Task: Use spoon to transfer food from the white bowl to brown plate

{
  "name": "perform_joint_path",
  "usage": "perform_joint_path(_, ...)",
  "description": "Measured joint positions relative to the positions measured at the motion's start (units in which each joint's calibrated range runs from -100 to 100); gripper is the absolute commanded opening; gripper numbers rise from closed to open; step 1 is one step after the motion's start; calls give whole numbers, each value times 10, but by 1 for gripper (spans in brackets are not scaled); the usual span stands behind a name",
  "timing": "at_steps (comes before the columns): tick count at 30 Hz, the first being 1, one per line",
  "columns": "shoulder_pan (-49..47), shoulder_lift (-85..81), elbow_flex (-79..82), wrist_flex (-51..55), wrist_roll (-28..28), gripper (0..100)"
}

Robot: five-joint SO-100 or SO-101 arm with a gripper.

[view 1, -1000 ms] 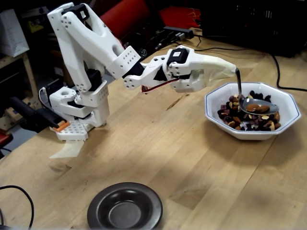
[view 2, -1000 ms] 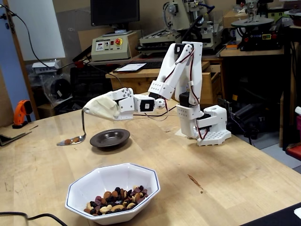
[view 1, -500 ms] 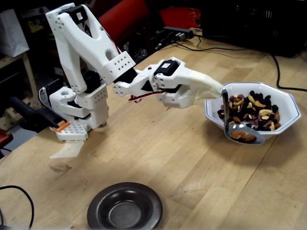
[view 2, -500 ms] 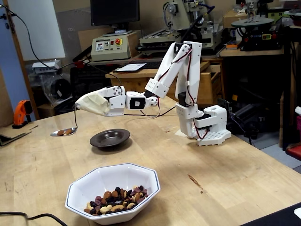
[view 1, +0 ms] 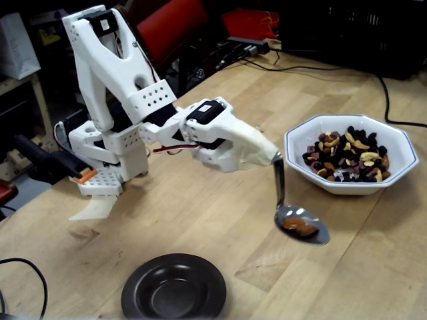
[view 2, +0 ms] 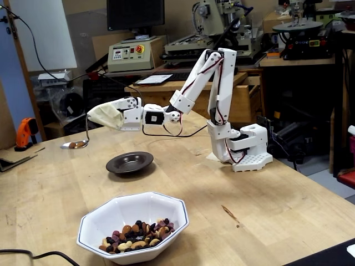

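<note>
With my cloth-covered white gripper [view 1: 270, 155] clamped on the shiny silver metal spoon [view 1: 301, 225], its nut load riding between the octagonal white bowl [view 1: 351, 159] and dark round brown plate [view 1: 173, 289], I fear any tilt would spill pieces onto the wooden table [view 1: 220, 220].

The white bowl [view 1: 400, 170] has a thin dark blue rim line and holds tan and dark food [view 1: 347, 157]. The brown plate [view 1: 203, 283] is glossy dark brown-grey; the spoon [view 1: 301, 225] is shiny silver.

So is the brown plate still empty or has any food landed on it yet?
Empty: the brown plate shows a bare centre in both fixed views; the spoon holds food off to its side.
</note>
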Motion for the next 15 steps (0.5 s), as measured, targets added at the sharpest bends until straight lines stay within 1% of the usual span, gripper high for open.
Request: perform_joint_path(15,102,0,0,0,0,4)
